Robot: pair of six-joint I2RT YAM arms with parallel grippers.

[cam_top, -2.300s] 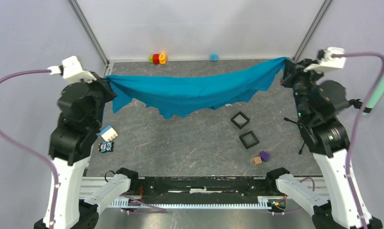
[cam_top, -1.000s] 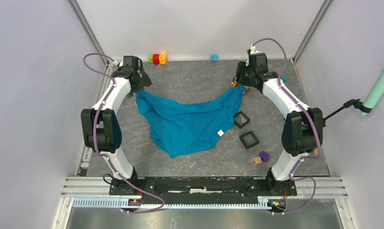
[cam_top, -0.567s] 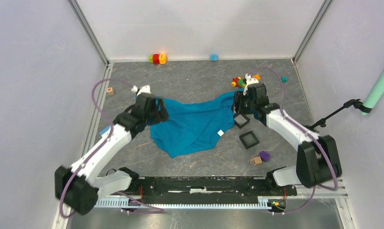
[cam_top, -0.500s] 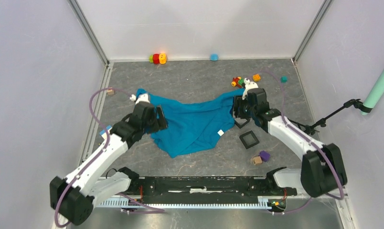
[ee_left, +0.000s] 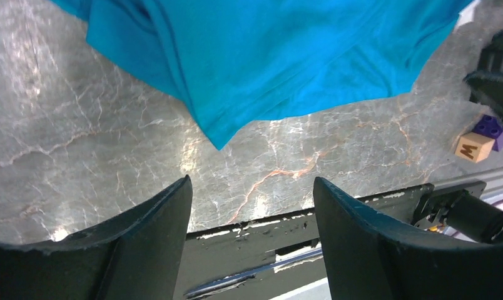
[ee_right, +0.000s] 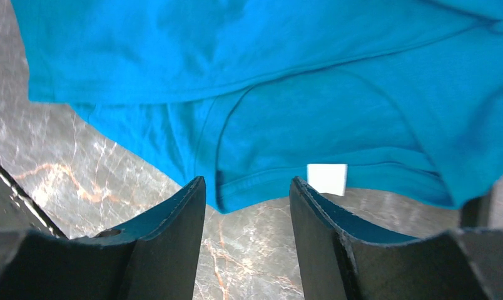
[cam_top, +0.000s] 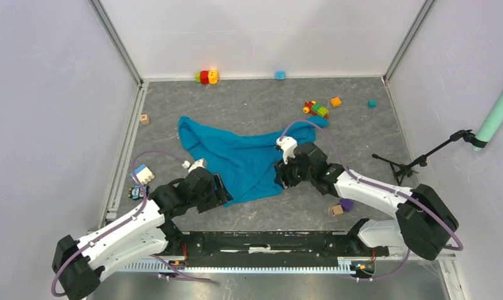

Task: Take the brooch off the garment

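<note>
Both sets of jaws stand open and empty: left gripper at the garment's near corner, right gripper over its hem. The brooch lies on the surface, apart to the left.

Two seconds back the garment hung stretched in the air between both arms; now it lies crumpled on the tabletop. Both arms have let go and drawn in from the far corners. The left pincer and right pincer now sit at its near edge, spread and empty.
</note>
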